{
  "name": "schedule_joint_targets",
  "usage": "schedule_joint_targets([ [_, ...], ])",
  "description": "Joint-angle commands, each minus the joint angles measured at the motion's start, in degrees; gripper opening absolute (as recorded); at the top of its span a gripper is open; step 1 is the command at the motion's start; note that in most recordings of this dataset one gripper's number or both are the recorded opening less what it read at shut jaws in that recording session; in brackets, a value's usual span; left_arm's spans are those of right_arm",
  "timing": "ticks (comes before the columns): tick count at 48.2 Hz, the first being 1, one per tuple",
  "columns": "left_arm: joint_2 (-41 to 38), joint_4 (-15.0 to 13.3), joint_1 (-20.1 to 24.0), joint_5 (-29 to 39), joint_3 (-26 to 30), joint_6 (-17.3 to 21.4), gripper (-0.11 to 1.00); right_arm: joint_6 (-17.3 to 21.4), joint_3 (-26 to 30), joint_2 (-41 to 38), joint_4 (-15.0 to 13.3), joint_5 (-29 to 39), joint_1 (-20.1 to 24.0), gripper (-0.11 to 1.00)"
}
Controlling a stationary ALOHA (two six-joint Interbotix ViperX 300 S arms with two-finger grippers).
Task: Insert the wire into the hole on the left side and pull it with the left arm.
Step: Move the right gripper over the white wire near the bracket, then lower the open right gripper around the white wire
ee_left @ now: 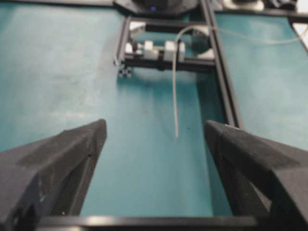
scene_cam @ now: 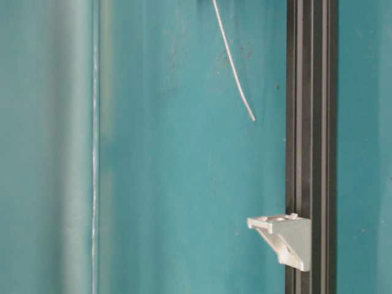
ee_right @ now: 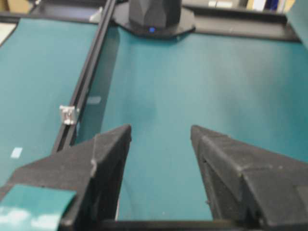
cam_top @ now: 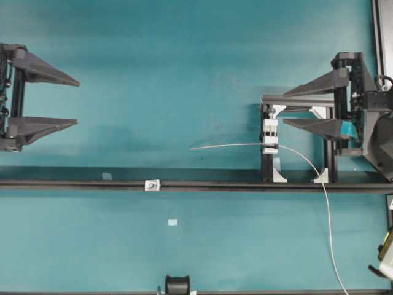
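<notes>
The wire (cam_top: 233,145) is thin and pale. It passes through a white clamp piece (cam_top: 270,135), and its free tip points left over the mat. Its other end curves down to the table's near right edge. The hole is in a small white block (cam_top: 151,184) on the black rail, below and left of the wire tip. My left gripper (cam_top: 77,102) stands open at the far left, well away from the wire. In the left wrist view the wire (ee_left: 175,96) ends beyond the open left gripper (ee_left: 155,125). My right gripper (cam_top: 284,107) is open just right of the clamp, holding nothing.
A long black rail (cam_top: 215,184) crosses the table, seen too at table level (scene_cam: 311,122) with the block (scene_cam: 285,239). A black frame (cam_top: 298,101) surrounds the clamp. A small pale tape patch (cam_top: 172,222) and a black spool (cam_top: 177,284) lie nearer the front edge.
</notes>
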State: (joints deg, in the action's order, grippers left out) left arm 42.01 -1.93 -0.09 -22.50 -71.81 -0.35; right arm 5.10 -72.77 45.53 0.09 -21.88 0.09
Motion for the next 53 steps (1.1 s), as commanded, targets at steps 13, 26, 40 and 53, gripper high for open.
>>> schedule_joint_targets([
  [13,-5.1,-0.1,-0.2,-3.1,1.0,0.3,0.68,2.0,1.1,-7.0,0.3,-0.6,-0.9,0.62],
  [26,-7.6,-0.1,-0.2,-3.1,1.1,0.0,0.68,4.5,2.2,-11.3,0.3,-0.4,-0.9,0.62],
  [40,-9.5,-0.3,-0.1,-3.0,1.6,-0.1,0.68,5.0,4.2,-17.1,0.3,-0.4,-0.9,0.62],
  [53,-12.0,-0.4,0.0,-2.7,1.9,-0.8,0.68,8.3,7.7,-24.5,0.2,0.9,-0.8,0.62],
])
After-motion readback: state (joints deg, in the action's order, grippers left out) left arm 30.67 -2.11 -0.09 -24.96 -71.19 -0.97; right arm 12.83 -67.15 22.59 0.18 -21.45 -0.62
